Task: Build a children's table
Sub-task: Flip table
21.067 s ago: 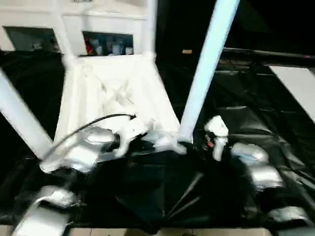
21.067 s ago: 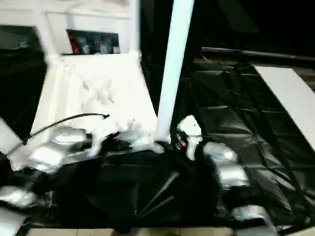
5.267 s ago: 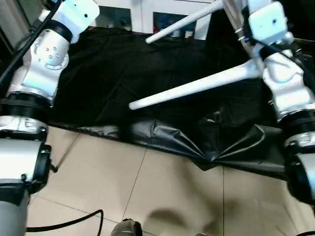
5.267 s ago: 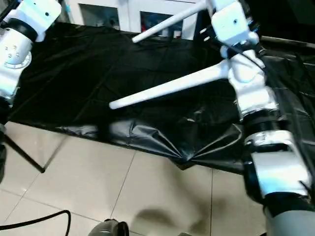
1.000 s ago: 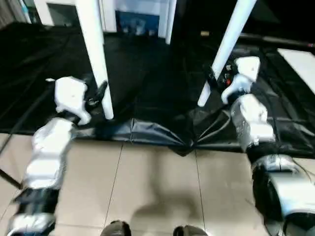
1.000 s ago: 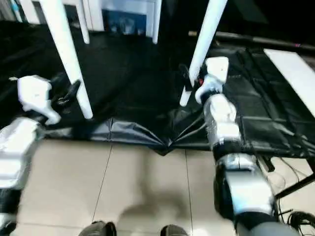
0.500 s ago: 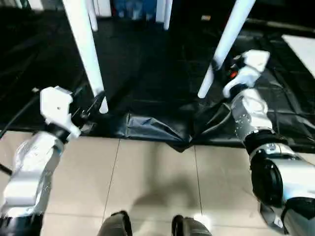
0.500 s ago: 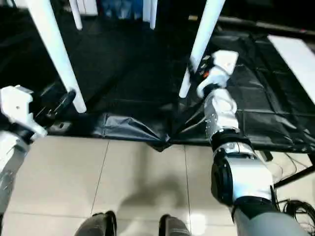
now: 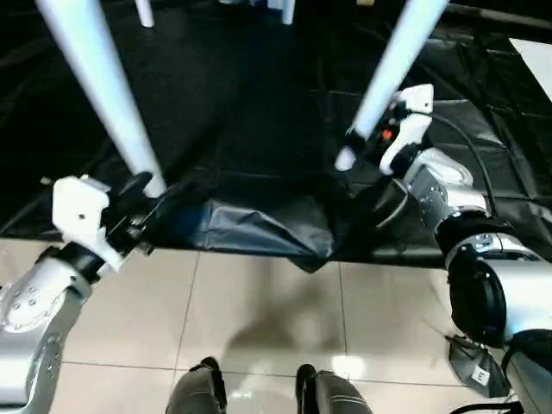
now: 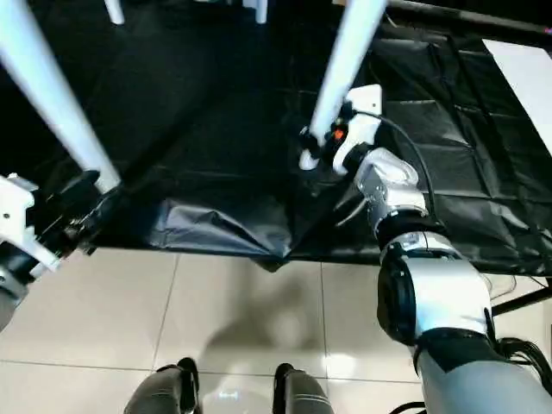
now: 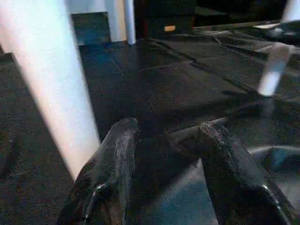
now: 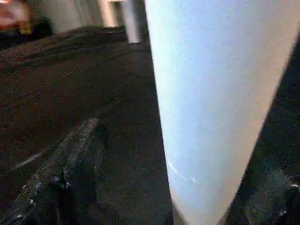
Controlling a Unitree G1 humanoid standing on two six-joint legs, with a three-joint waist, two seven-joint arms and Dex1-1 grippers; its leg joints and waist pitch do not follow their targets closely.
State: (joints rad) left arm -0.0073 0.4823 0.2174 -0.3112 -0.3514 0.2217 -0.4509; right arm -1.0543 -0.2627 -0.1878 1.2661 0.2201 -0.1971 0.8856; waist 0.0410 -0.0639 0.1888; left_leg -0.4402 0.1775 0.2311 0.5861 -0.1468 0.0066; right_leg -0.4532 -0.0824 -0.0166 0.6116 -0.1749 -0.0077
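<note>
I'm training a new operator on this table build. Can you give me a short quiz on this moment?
1. True or false: the left gripper is clamped around the left-hand leg.
2. The two near leg ends are over: A) the black sheet, B) bare tile, C) a carpet.
3. Fill in: the right gripper is by the ___ end of the right-hand leg.

Key: 1 false, its fingers are open and the leg is beside them; 2 A; 3 lower.

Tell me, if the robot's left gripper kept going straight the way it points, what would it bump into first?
Probably the black sheet on the floor. In the left wrist view the left gripper has its fingers apart, and between them lies only sheet. The white table leg stands just beside that line, so depth is uncertain.
</note>
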